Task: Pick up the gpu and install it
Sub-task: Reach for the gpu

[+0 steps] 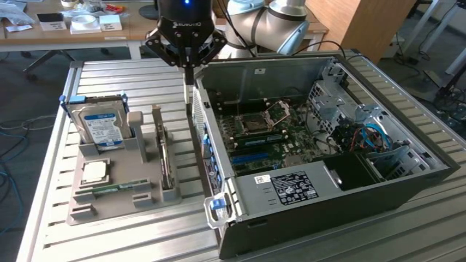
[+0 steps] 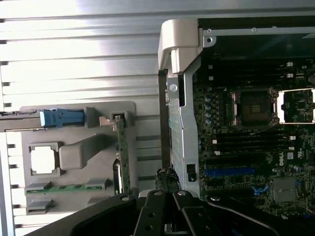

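Jaws together on nothing, the gripper (image 1: pixel 187 71) hangs above the gap between grey holder (image 1: pixel 109 206) and computer case (image 1: pixel 255 76); the gpu (image 1: pixel 165 150) stands on edge in that holder, toward the exterior view's left and nearer, long axis near-to-far.

Your arm (image 1: pixel 280 24) bends over at the far side, its wrist aimed straight down; the gripper (image 1: pixel 187 71) hangs vertical beneath it, both fingers (image 2: pixel 165 178) pressed together, their tips meeting
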Robot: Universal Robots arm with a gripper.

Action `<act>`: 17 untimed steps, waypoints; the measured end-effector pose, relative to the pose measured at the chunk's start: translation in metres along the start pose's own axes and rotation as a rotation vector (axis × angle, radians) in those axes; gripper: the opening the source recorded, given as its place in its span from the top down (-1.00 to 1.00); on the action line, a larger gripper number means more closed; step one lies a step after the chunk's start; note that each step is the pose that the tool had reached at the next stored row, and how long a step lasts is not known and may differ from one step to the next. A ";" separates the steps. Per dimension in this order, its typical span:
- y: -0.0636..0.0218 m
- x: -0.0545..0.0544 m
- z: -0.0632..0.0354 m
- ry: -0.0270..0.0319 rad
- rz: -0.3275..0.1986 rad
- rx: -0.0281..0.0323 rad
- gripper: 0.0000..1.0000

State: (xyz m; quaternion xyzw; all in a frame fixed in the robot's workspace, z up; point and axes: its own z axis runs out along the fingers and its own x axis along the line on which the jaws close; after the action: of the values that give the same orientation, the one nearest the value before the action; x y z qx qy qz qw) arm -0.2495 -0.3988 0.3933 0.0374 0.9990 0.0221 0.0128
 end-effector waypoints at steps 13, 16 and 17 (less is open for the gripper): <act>-0.0003 0.004 -0.0001 0.0000 0.000 0.0000 0.79; -0.0004 0.006 -0.0001 0.0000 0.000 0.0000 0.79; -0.0005 0.007 -0.0002 0.0000 0.000 0.0000 0.79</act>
State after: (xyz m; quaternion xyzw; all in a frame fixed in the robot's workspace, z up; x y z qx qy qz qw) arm -0.2561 -0.3988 0.3933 0.0374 0.9990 0.0221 0.0128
